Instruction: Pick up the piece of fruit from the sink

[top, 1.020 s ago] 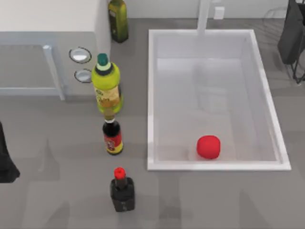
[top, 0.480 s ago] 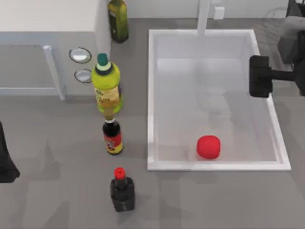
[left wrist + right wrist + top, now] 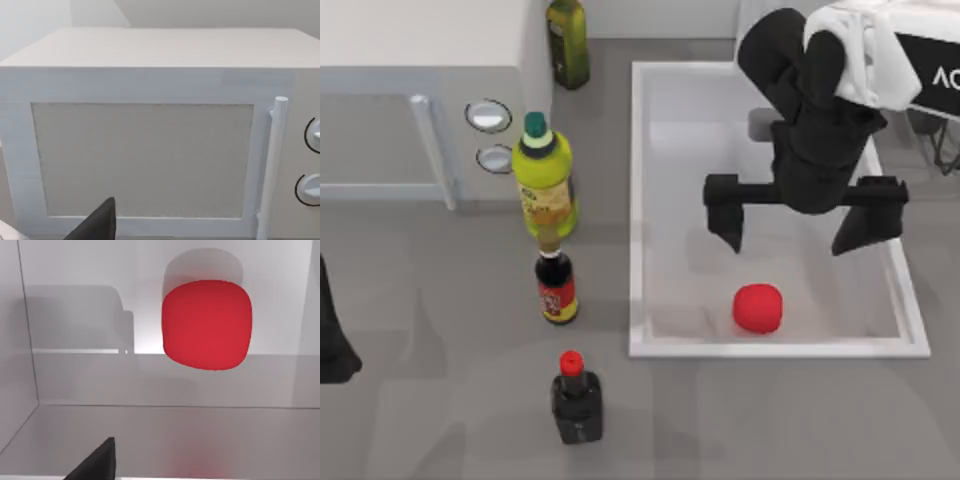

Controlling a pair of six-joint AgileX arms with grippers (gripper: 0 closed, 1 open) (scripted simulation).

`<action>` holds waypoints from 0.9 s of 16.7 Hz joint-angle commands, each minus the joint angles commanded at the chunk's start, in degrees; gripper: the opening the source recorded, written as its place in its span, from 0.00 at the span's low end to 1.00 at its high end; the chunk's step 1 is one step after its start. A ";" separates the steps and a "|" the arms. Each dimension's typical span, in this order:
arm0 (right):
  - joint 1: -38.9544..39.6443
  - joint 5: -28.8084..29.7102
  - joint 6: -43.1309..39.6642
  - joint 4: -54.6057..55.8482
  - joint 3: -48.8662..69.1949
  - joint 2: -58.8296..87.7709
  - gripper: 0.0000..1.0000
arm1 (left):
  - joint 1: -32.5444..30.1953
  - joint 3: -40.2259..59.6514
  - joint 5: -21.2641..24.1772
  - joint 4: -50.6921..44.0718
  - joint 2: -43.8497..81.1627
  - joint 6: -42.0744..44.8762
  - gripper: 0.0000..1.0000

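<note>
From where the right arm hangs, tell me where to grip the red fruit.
Grip the piece of fruit across its rounded middle, coming straight down. It lies free on the sink floor near the front wall, and the right tool hangs wide open just behind it.

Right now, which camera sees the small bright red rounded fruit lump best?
The right wrist view: the small bright red rounded fruit lump looks big and unblocked. The top view shows it small. The left wrist view faces a microwave.

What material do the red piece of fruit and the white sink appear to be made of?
The piece of fruit looks like smooth, matte plastic or rubber: uniform bright red, no shine, skin texture or stem, so probably a toy. The sink looks like white enamel or moulded plastic; its pale grey bottom faintly mirrors the red in the right wrist view, suggesting a slight gloss. Both are judged from rendered surfaces only.
</note>
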 joint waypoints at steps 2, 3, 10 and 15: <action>0.92 0.01 0.96 -1.98 3.01 3.78 1.00 | 0.00 0.00 0.00 0.00 0.00 0.00 1.00; 1.16 0.01 1.20 -2.49 3.79 4.75 1.00 | 0.00 0.00 0.00 0.00 0.00 0.00 1.00; 0.96 0.00 1.25 -1.68 3.43 5.66 1.00 | 0.00 0.00 0.00 0.00 0.00 0.00 1.00; 1.13 0.08 1.39 10.78 -1.40 12.66 1.00 | 0.00 0.00 0.00 0.00 0.00 0.00 1.00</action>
